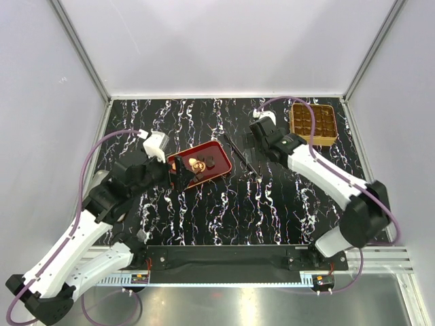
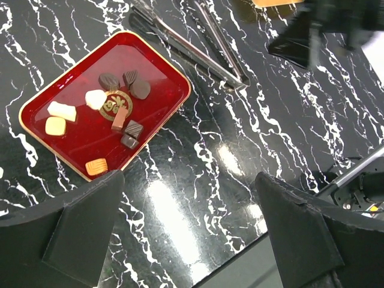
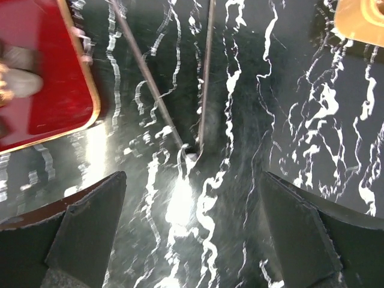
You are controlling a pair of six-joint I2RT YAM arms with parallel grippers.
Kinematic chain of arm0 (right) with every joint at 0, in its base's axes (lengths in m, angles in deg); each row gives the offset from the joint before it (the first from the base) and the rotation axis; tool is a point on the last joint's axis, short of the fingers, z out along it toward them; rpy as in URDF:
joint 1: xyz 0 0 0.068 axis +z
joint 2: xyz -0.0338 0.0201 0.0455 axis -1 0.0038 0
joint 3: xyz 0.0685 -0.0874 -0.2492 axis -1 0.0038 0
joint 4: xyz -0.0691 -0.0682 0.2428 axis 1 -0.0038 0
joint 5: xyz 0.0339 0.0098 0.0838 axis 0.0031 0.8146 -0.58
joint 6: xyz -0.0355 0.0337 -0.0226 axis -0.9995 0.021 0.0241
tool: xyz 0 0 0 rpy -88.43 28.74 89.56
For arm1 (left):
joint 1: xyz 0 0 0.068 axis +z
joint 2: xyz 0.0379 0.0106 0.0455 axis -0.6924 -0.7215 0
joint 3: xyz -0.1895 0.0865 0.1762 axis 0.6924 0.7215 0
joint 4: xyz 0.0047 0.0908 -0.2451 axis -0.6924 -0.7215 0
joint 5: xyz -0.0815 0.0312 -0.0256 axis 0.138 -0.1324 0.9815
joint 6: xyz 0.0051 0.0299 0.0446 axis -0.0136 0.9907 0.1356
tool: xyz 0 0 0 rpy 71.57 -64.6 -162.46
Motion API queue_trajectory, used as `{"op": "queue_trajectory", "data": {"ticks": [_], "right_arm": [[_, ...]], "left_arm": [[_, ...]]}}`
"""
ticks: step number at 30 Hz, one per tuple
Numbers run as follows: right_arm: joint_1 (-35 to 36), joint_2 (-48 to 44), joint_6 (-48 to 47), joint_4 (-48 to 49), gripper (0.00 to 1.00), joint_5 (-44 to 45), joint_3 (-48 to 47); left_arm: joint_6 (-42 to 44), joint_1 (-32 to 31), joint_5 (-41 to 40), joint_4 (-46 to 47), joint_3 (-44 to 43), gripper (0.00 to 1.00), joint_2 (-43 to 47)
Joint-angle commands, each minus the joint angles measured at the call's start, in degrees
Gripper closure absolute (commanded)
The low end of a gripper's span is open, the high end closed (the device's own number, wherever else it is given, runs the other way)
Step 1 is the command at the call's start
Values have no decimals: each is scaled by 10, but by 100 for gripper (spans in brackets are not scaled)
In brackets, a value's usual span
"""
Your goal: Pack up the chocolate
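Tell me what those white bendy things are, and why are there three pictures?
They are two robot arms, bolted to a black marbled table. One picture looks down from above; the other two come from small cameras on each arm's wrist. Each arm ends in a pincer with two fingers. The left pincer hangs open near a red tray holding little chocolates, pale and dark. The right pincer is open by metal tongs lying beside the tray. A golden box with compartments sits in the far right corner. Nothing is held yet.
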Motion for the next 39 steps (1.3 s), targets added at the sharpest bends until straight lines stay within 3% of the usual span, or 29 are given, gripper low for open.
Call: {"op": "queue_trajectory", "data": {"ticks": [1,8,16,39], "right_arm": [[-23,43,-56,73,0,-53,-12],[-82,141,-79,160,0,-145,-16],[-90,243,-105,174,0,-133,-70],[-90,319,-120,224,3,-115,-66]], "left_arm": [[11,0,-13,19,10,1,21],[15,1,-14,16,18,1,35],[20,1,-6,9,20,1,45],[20,0,5,8,6,1,50]]}}
